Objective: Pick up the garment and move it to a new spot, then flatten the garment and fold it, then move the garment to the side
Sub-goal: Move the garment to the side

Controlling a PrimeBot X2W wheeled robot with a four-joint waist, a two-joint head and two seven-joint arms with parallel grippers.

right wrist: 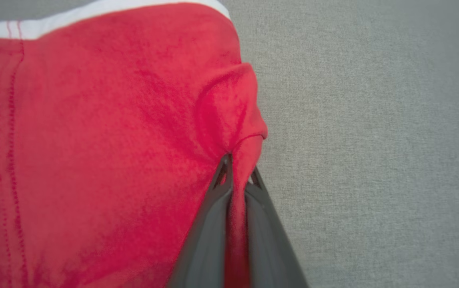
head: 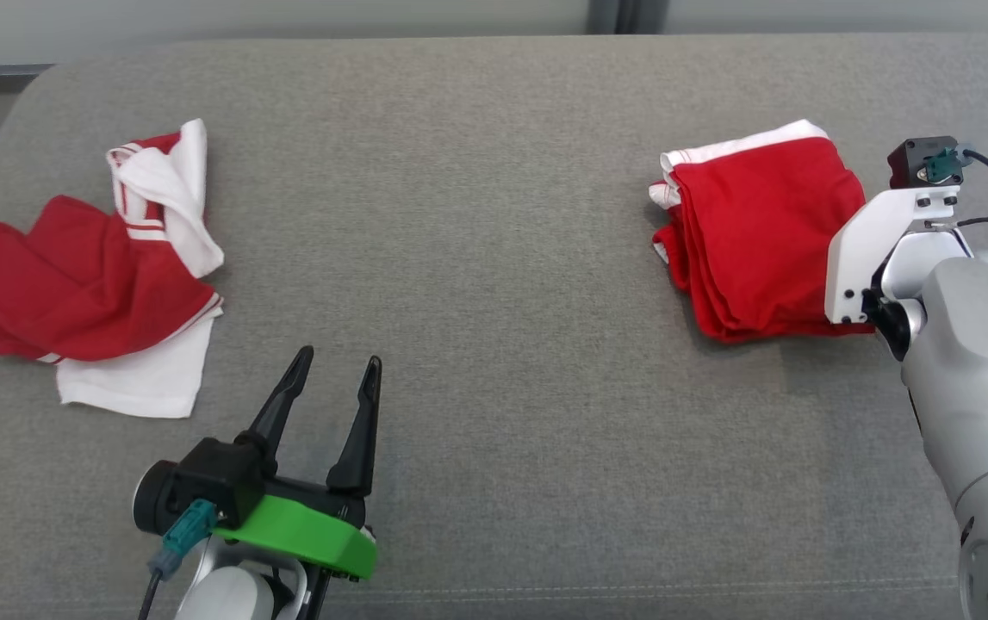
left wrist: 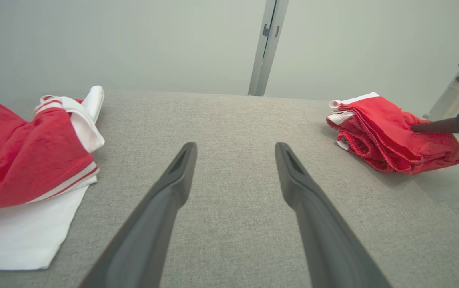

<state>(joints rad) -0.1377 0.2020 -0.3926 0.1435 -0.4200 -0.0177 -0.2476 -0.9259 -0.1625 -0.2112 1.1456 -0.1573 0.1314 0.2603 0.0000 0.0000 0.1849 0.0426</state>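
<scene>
Grip status: R pincer (right wrist: 239, 171) was shut on a pinch of the folded red garment (head: 761, 232), w/ cloth bunched up betw the fingers. It had the garment's right edge, away from the white band (head: 743, 145) at the far side. My guess was an edge grab made sense: the arm came in from the right, and holding one side lets the stack drag w/o opening the folds.

Garment sat on the right part of the grey worktop (head: 494, 258), several layers stacked and lifted at the right edge. Folding looked done, so I judged this as the start of the move-to-side step.

L pincer (head: 339, 357) was wide open w/ nothing in it, over bare worktop at the near edge. It was moving, clear of both cloths, prob so it wouldn't snag anything.

Crumpled red-and-white garment (head: 80, 284) lay at far left, well apart from the folded one and untouched.

Risk: a one-point pinch may peel off the top layers only.
</scene>
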